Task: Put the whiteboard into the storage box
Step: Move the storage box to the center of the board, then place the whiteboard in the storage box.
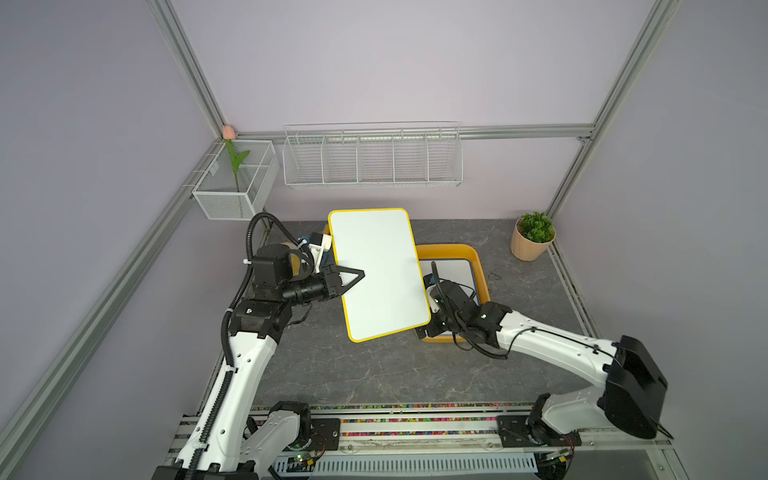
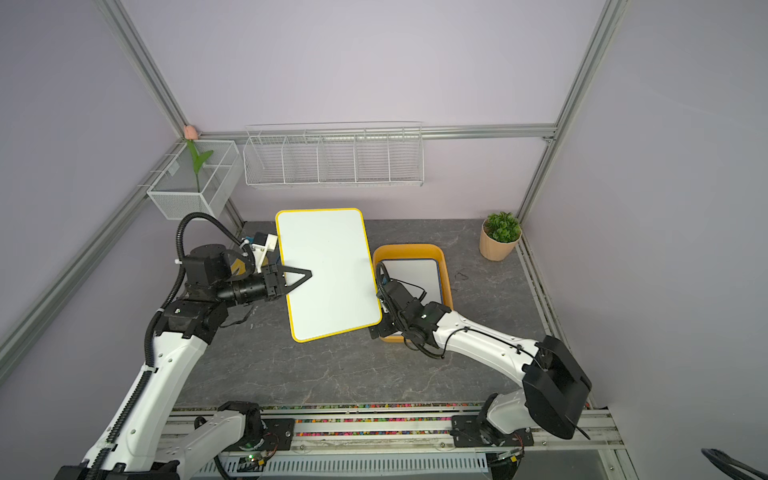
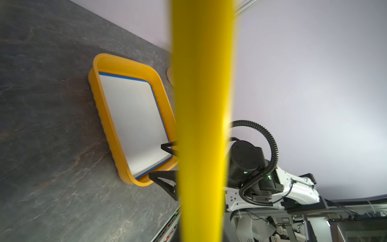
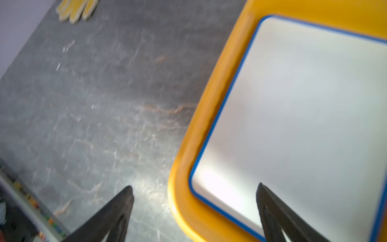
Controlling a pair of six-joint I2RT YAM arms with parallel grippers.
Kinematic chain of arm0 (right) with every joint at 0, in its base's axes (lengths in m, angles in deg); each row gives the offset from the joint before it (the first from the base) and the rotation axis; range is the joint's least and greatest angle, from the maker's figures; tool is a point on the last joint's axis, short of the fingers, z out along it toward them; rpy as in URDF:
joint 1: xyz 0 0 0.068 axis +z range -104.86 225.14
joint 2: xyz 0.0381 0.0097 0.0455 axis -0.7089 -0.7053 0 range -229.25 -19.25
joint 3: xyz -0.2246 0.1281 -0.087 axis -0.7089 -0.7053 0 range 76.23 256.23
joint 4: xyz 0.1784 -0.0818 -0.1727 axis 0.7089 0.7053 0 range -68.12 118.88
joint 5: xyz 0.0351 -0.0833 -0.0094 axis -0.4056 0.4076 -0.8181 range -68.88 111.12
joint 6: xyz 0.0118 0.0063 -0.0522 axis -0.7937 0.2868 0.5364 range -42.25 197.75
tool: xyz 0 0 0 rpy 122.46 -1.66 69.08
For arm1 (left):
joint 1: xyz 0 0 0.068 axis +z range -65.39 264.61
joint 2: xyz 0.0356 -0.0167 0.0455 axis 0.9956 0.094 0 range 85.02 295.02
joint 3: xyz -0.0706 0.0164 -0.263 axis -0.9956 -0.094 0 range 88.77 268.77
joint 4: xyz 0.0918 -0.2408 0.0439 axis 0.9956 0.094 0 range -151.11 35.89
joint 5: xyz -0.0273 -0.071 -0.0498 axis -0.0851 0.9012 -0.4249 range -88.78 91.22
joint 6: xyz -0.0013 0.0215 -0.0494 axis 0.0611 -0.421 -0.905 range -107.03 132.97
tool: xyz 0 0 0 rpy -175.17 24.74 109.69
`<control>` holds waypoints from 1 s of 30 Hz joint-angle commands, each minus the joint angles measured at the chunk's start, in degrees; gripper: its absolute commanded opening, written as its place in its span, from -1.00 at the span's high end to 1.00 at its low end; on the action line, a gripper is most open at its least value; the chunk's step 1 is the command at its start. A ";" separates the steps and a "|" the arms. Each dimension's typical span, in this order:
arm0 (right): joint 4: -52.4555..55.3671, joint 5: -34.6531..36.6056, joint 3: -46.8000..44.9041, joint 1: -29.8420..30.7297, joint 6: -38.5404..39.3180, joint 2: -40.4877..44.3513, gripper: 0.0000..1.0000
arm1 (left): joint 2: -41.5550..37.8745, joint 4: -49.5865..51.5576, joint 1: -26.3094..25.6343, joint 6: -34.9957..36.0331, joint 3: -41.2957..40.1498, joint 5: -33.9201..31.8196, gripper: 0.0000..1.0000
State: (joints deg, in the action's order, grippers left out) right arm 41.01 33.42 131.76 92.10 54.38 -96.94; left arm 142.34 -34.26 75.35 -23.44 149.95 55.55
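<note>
A: Two whiteboards in shot. Which one's live?
B: The yellow-framed whiteboard (image 1: pixel 378 270). It's pinched at one long edge by the left gripper (image 1: pixel 357 275), jaws pressed tight on it. The board is up off the table (image 1: pixel 332 374), tilted, just beside the storage box (image 1: pixel 480 270) on the left arm's side.
A: The other one?
B: The blue-framed whiteboard (image 2: pixel 419 274) lies flat inside the box and nearly fills the floor.
A: And the right gripper (image 4: pixel 195 186)?
B: Spread wide, holding nothing, low at the box's near corner. One finger is over the board inside, the other is outside the wall. Whether it touches the rim I can't tell, the wrist view is blurred.
A: Step?
B: Carry phase, I'd say: lifted but not yet over the box. Next it has to shift across, level out, line its long sides up with the tub, lower onto the blue one and let go. The fit looks snug, so corners may catch the rim. The right arm probably has to clear out first.
A: Look of the board?
B: Blank white face, thin yellow frame, rounded corners. Likely a stiff flat panel.
</note>
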 commanded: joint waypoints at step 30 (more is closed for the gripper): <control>8.33 -1.48 -2.00 -29.25 2.15 25.17 -0.82 | 30.43 -25.49 -25.97 -17.73 3.94 -24.51 1.00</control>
State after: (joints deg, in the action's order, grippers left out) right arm 47.81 34.45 131.12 63.16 55.43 -72.46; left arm 170.77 -51.83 50.00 -39.61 148.60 30.56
